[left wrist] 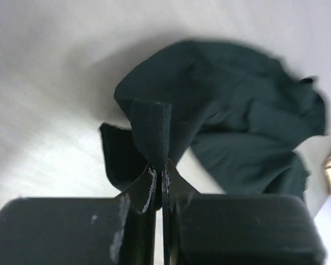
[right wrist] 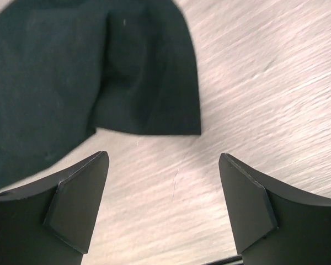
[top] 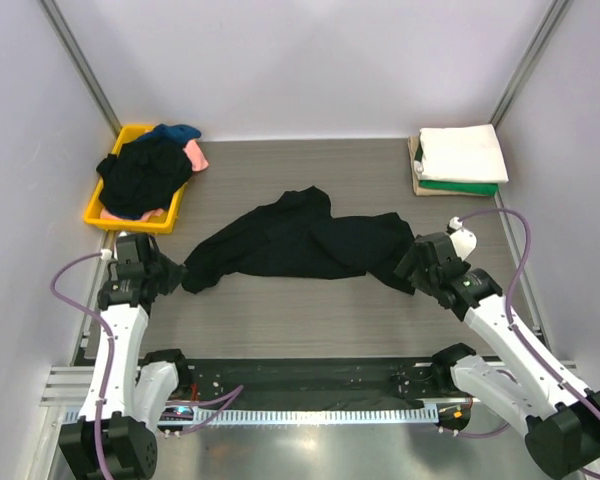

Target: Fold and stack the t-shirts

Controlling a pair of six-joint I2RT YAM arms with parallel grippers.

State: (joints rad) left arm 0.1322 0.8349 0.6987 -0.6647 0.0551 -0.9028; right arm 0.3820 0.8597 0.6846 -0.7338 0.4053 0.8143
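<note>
A large black t-shirt [top: 300, 245] lies crumpled across the middle of the table. My left gripper [top: 176, 272] is at its left end, shut on a fold of the black cloth [left wrist: 151, 127]; in the left wrist view the jaws [left wrist: 161, 165] pinch the fabric and the rest of the shirt [left wrist: 243, 121] trails away beyond. My right gripper [top: 412, 268] sits at the shirt's right end. In the right wrist view it [right wrist: 164, 160] stands open over bare table, with the shirt's edge [right wrist: 149, 99] just ahead of the fingertips and apart from them.
A yellow tray [top: 130, 224] at the back left holds a heap of black [top: 145, 175], blue [top: 175, 131] and pink [top: 197, 155] shirts. At the back right is a folded stack, white [top: 462, 152] over green [top: 460, 186]. White walls enclose the table.
</note>
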